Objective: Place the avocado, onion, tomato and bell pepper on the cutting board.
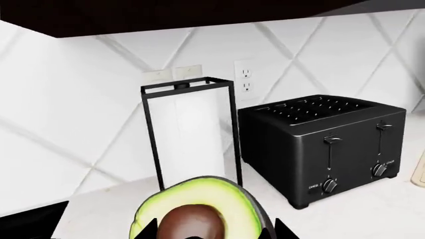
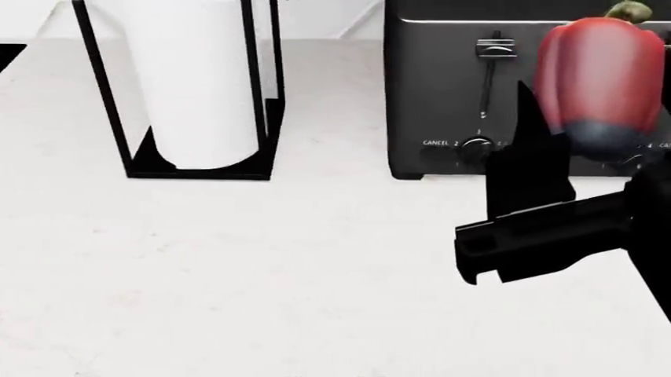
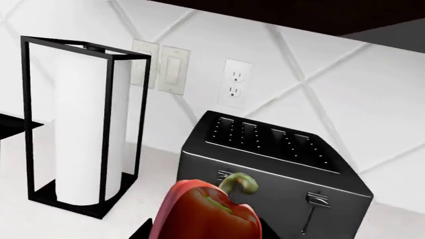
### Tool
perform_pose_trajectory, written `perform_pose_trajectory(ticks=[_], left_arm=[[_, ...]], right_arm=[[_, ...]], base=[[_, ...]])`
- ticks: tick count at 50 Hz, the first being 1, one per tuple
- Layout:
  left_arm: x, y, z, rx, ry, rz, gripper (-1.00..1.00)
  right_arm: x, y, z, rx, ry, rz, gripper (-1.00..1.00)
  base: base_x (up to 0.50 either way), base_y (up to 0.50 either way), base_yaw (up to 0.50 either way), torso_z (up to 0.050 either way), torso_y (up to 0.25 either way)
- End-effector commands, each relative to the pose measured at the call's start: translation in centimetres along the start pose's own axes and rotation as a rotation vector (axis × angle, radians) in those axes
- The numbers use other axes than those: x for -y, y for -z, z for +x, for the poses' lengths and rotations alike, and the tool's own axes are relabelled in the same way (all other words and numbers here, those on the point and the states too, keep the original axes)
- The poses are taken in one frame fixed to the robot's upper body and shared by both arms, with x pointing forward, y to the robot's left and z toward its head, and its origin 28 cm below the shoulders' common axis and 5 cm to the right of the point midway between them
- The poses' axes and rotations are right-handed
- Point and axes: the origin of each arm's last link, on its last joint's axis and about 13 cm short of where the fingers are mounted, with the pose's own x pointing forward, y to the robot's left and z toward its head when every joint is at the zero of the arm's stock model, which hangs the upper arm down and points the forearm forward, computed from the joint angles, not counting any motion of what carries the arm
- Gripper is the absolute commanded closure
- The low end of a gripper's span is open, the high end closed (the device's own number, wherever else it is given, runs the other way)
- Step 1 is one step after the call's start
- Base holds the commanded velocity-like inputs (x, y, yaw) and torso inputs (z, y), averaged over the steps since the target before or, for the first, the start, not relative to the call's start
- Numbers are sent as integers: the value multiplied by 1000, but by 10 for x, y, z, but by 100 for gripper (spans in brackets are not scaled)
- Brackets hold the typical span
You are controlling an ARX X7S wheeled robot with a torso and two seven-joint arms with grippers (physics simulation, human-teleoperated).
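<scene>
The right gripper (image 2: 571, 169) was clamped on the bell pepper (image 2: 599, 78), lifted before the black toaster (image 2: 461, 94), the left gripper (image 1: 209, 234) was closed around the avocado (image 1: 199, 211) above the white counter (image 2: 262, 267), and farther back stood the paper towel holder (image 2: 194, 86).

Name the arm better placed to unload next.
Right, probably: the head view shows it holding the lobed dark red bell pepper over the white counter; the left, holding the halved avocado, is out of that view.
</scene>
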Motion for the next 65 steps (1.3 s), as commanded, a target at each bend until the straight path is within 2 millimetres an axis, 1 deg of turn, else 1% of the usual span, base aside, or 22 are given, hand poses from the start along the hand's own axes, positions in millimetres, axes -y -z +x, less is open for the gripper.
perform_pose_trajectory(ticks=[1,25,38,51,65], left_arm=[[2,-2,0,57,18,-10,100],[2,-3,-1,62,15,-8,100],[1,-6,0,67,19,-9,100],[2,0,1,59,20,-14,100],[1,-2,-2,63,11,-10,100]], right_arm=[[-2,-3,2,63,-30,13,100],[0,0,0,62,-26,17,100],[-1,-6,3,66,-35,7,100],[-1,-2,2,59,-36,7,100],[0,-3,1,65,-28,6,100]], base=[[0,-500,0,0,0],[0,-500,0,0,0],[0,-500,0,0,0],[-1,-500,0,1,1],[-1,-500,0,0,0]])
